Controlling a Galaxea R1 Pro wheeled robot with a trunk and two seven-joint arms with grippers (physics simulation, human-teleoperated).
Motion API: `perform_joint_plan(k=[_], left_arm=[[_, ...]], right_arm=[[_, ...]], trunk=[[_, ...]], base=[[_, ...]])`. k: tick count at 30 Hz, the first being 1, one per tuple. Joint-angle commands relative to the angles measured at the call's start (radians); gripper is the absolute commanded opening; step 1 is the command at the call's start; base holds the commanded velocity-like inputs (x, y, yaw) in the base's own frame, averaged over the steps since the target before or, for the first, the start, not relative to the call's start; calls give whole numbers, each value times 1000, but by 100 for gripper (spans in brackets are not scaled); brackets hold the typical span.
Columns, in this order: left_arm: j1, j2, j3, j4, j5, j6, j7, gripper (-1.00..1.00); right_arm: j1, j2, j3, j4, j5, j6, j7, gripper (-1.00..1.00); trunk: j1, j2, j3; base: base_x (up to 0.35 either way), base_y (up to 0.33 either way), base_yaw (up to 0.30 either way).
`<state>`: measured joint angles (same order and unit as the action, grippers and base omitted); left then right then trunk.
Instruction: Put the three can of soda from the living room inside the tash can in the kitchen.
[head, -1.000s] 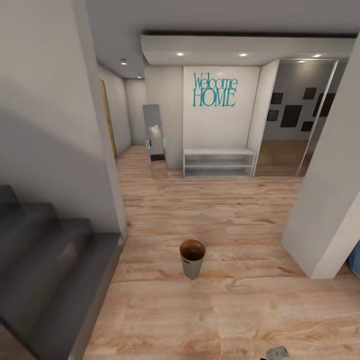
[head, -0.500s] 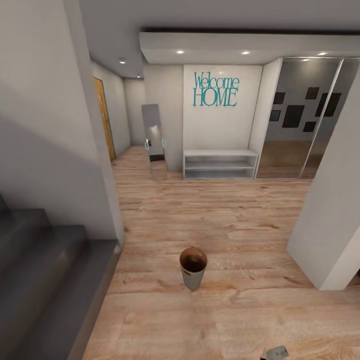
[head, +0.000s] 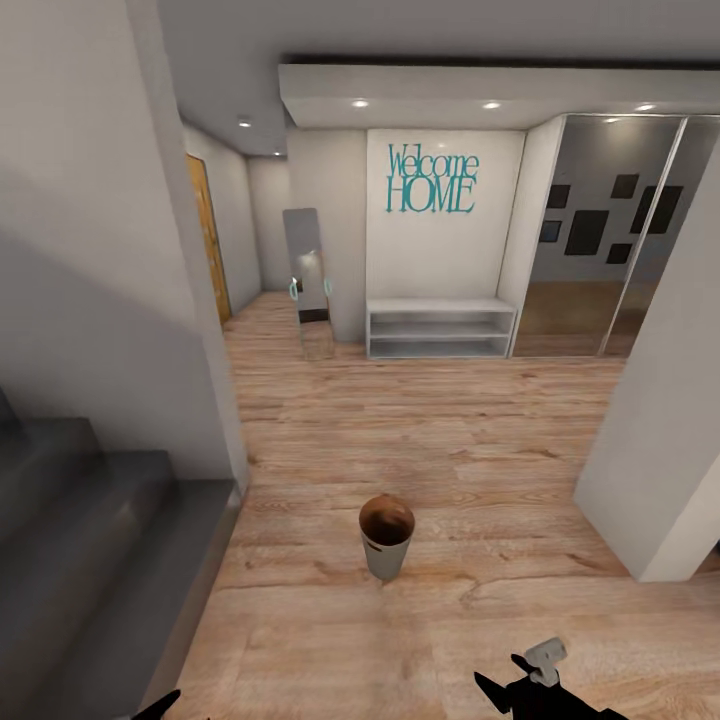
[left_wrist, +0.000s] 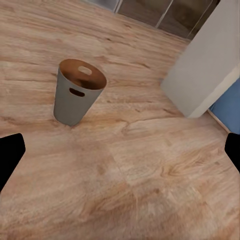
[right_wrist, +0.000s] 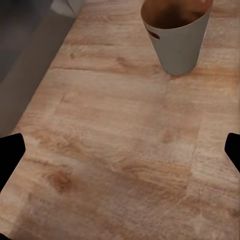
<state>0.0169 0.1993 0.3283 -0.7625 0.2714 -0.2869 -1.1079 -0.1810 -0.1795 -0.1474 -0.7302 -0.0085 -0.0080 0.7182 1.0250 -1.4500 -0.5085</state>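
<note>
The bin (head: 386, 536) stands upright on the wood floor (head: 420, 440), near the grey steps (head: 90, 530); nothing visible inside. Both grippers' fingers are spread wide, holding nothing.

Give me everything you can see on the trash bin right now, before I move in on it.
The trash bin is a small round bucket, tapering toward its base, pale grey outside and brown inside, plastic by the look. An oval handle slot sits just under the rim, with a second opposite it. It stands upright and alone on the pale wood floor; nothing touches it. What shows of the inside looks empty; the bottom is not visible.
</note>
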Motion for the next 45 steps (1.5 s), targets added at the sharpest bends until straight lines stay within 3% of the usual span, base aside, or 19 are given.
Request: perform_joint_plan(k=[1,12,45], left_arm=[[0,0,0,-1,0,0,0,100],[0,0,0,-6,0,0,-1,100],[-5,-7,-2,14,-3,5,-18,100]], right_arm=[[0,0,0,-3,0,0,1,100],[0,0,0,-17,0,0,55,100],[2,1,3,-5,1,9,53,100]], trunk=[[0,0,0],[0,0,0],[0,0,0]], base=[[0,0,0],[45,3,0],[239,96,0]])
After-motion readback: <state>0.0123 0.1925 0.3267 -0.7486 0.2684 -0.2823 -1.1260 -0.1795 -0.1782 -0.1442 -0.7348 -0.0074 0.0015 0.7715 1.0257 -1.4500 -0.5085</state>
